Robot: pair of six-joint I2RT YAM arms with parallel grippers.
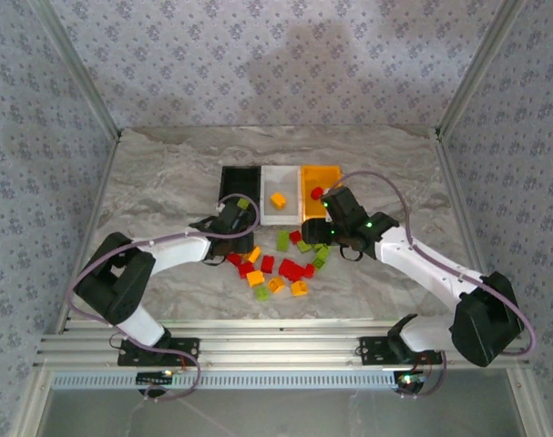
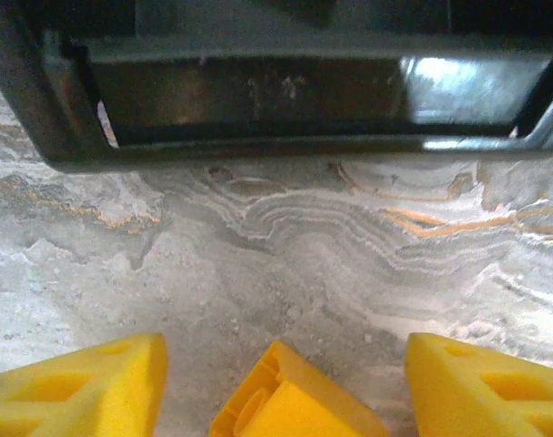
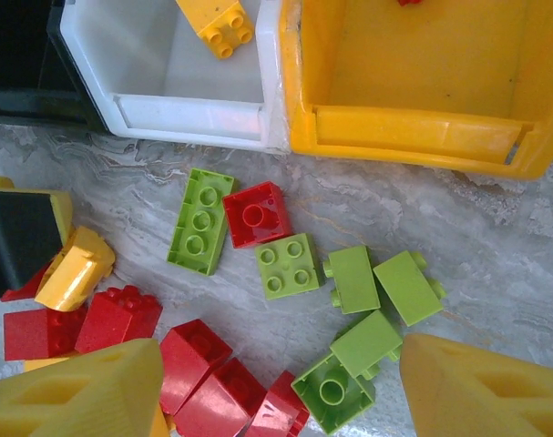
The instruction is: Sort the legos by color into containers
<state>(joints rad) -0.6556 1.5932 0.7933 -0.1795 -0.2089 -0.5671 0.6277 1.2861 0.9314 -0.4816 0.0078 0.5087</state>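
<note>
SORTING BARELY BEGUN: On the marble-patterned table (image 1: 158, 191), the black bin (image 1: 240, 180) stands at the left of the row, its inside dark in the left wrist view but holding a light green brick. The left gripper (image 2: 283, 346) faces the bin's near wall with its claw spread. A loose orange-yellow brick (image 2: 290, 401) sits between the fingers with bare tabletop visible on either side of it, and no pinch on it can be seen.

Next along, the white bin (image 1: 269, 182) holds a lone orange-yellow brick (image 1: 278, 199). In front of the bins lie the loose legos (image 1: 281, 264), red, light green and orange-yellow mixed close together, by the look of it most of the set.

At right, the orange-yellow bin (image 1: 331, 177) holds a single red brick (image 1: 316, 193). The right gripper (image 3: 281, 350) hangs over a cluster of light green bricks (image 3: 367, 300) just in front of that bin, claw spread and empty.

On this evidence three bricks are binned and nearly all the sorting is left, with green apparently bound for the black bin.
</note>
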